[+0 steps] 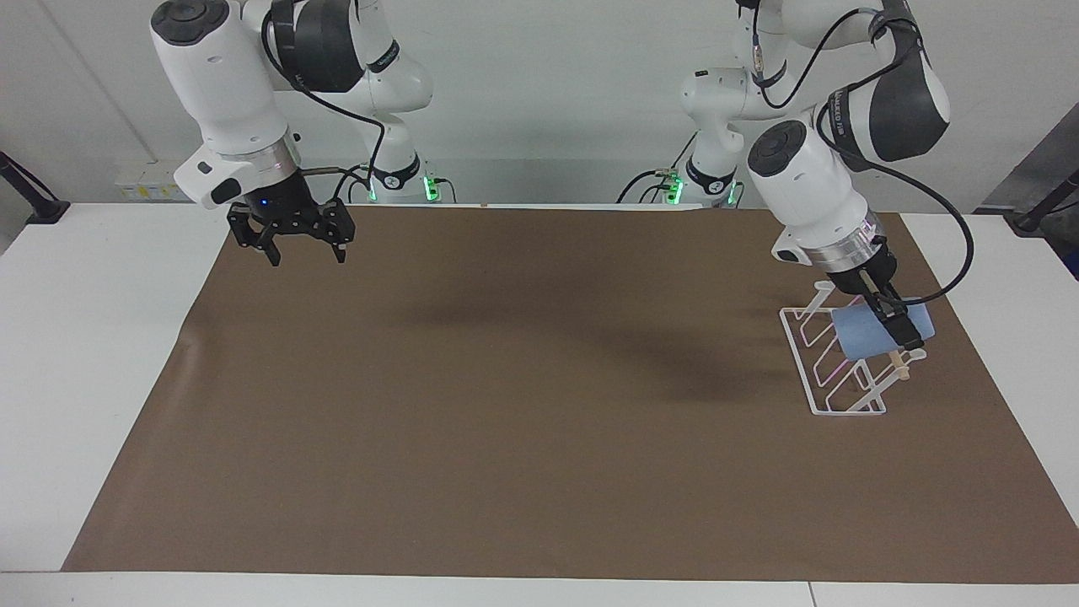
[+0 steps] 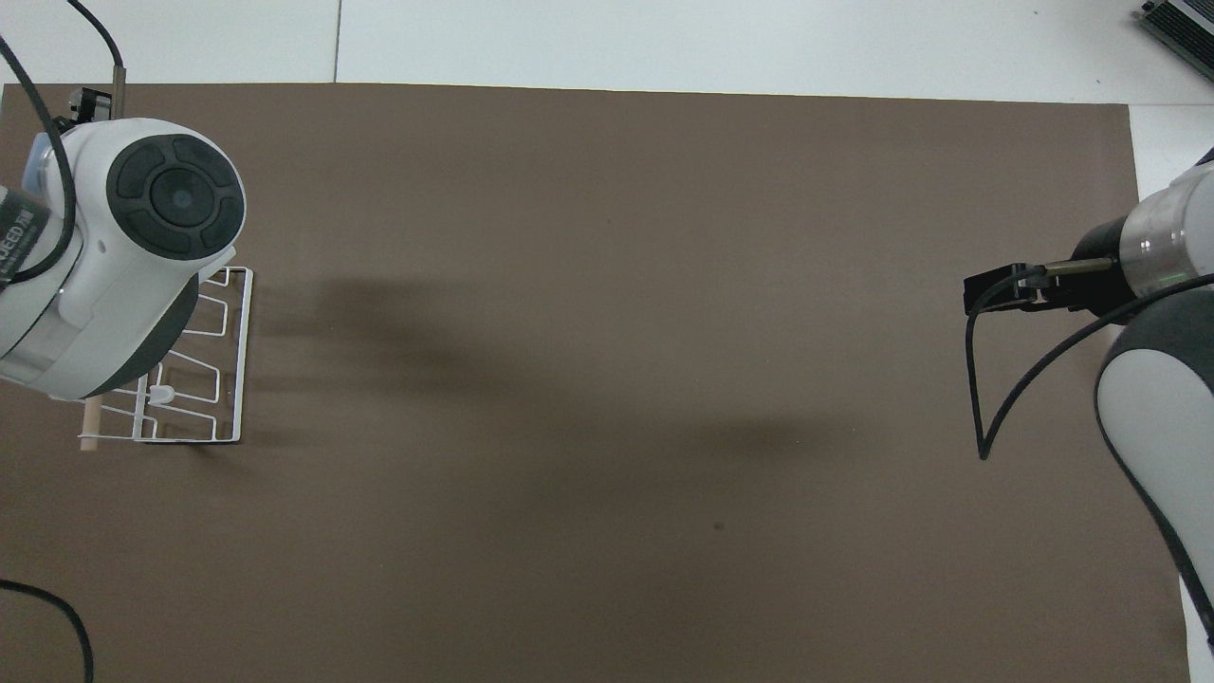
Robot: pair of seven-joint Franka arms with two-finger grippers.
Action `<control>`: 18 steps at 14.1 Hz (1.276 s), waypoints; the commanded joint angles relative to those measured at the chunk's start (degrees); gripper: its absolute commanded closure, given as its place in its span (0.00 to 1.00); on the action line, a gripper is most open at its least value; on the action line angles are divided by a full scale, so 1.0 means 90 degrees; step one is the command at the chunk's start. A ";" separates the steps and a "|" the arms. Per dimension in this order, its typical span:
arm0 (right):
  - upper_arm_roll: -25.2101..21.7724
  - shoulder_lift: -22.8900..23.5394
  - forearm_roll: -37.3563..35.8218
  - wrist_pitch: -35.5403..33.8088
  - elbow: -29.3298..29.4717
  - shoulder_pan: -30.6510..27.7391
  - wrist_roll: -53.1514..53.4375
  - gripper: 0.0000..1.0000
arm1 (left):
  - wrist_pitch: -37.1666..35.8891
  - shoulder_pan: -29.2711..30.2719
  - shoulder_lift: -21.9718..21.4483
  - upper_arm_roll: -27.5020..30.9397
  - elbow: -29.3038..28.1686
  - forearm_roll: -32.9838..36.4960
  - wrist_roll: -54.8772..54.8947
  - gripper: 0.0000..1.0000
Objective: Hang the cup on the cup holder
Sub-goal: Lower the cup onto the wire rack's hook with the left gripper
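While the right gripper (image 1: 305, 250) waits with its fingers spread wide over the brown mat (image 1: 523, 396) at the right arm's end of the table, the left gripper (image 1: 895, 324) is clamped on the light-blue cup (image 1: 864, 335). That cup is held tilted in the air near the white wire cup holder (image 1: 830, 371), at about three o'clock on the mat in the facing view. From overhead the left arm hides the cup.

A brown mat (image 1: 506, 405) covers most of the white table (image 1: 93, 354), leaving bare white strips along both ends and the edge farthest from the robots.
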 commanded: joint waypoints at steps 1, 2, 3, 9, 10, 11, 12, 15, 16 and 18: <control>0.0051 -0.0191 -0.0053 -0.0071 -0.0167 0.0019 0.0188 0.00 | 0.0209 0.0090 0.0135 -0.0036 -0.0087 0.0421 -0.0094 1.00; 0.0051 -0.0191 -0.0053 -0.0081 -0.0167 0.0019 0.0188 0.00 | 0.0238 0.0119 0.0155 -0.0036 -0.0068 0.0461 -0.0084 1.00; 0.0051 -0.0191 -0.0043 -0.0071 -0.0167 0.0019 0.0169 0.00 | 0.0142 0.0052 0.0165 -0.0036 -0.0097 0.0461 -0.0094 1.00; 0.0051 -0.0201 -0.0034 -0.0296 -0.0167 0.0019 0.0188 0.00 | 0.0072 0.0070 0.0038 -0.0036 -0.0457 0.0481 -0.0133 1.00; 0.0051 -0.0201 -0.0024 -0.0276 -0.0158 0.0019 0.0208 0.00 | 0.0131 0.0090 -0.0049 -0.0026 -0.0623 0.0587 -0.0181 1.00; 0.0051 -0.0191 -0.0004 -0.0257 -0.0148 0.0019 0.0305 0.00 | 0.0170 0.0100 -0.0079 -0.0026 -0.0731 0.0753 -0.0308 1.00; 0.0051 -0.0191 0.0083 -0.0266 -0.0138 0.0019 0.0538 0.00 | 0.0161 0.0100 -0.0137 -0.0016 -0.0819 0.0774 -0.0425 1.00; 0.0032 -0.0201 0.0318 -0.0305 -0.0109 -0.0059 0.0794 0.00 | 0.0093 0.0168 -0.0196 -0.0016 -0.0937 0.0852 -0.0455 1.00; -0.0026 -0.0210 0.0308 -0.0315 -0.0109 -0.0069 0.0668 0.00 | 0.0073 0.0178 -0.0226 -0.0016 -0.0985 0.0862 -0.0455 1.00; -0.0134 -0.0201 0.0318 -0.0296 -0.0109 -0.0224 0.0113 0.00 | 0.0102 0.0178 -0.0352 -0.0016 -0.1248 0.1055 -0.0533 1.00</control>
